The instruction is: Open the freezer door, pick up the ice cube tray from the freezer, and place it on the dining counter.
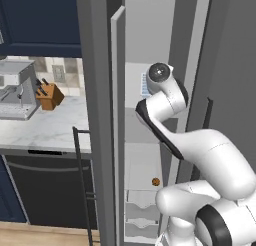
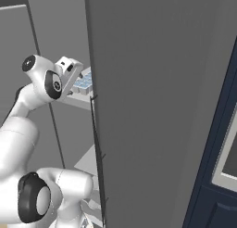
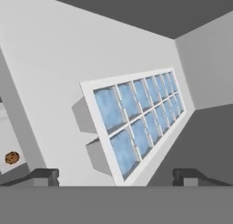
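The gripper (image 3: 115, 176) is hovering, fingers spread wide, over the ice cube tray (image 3: 136, 123), which is lying on the freezer (image 1: 150, 115) shelf (image 3: 59, 82), around the middle of its depth.

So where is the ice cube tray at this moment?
The ice cube tray lies on a light grey freezer shelf, just ahead of the open gripper; a small brown item sits on a lower shelf.
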Controlling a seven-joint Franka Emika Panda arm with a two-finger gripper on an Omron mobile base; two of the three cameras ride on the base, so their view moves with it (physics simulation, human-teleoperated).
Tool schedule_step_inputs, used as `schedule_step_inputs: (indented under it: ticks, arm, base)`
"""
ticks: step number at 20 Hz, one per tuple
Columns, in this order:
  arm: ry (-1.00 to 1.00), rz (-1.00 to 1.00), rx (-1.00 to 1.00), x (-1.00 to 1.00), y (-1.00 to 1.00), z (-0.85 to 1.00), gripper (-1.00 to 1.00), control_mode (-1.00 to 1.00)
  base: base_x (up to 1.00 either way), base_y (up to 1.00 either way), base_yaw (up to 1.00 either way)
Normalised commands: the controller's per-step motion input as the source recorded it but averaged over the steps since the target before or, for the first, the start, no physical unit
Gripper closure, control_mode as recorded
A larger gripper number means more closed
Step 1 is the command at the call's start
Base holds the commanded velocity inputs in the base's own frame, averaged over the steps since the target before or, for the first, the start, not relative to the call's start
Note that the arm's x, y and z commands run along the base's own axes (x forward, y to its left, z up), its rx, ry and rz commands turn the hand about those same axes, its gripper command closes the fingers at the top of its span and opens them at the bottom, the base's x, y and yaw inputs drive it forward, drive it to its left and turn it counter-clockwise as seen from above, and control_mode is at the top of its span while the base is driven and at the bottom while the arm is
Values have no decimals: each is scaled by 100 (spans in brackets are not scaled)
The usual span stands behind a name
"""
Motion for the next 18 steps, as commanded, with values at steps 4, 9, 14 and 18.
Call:
schedule_step_inputs:
  ticks: [4,9,14,18]
  arm:
    - [0,0,0,22,-2,-11,-100,-100]
    - [0,0,0,22,-4,-5,-100,-100]
    - [0,0,0,23,-4,-2,-100,-100]
    - [0,0,0,22,-3,-5,-100,-100]
  base:
    - [0,0,0]
    - [0,0,0]
    - [0,0,0]
    - [0,0,0]
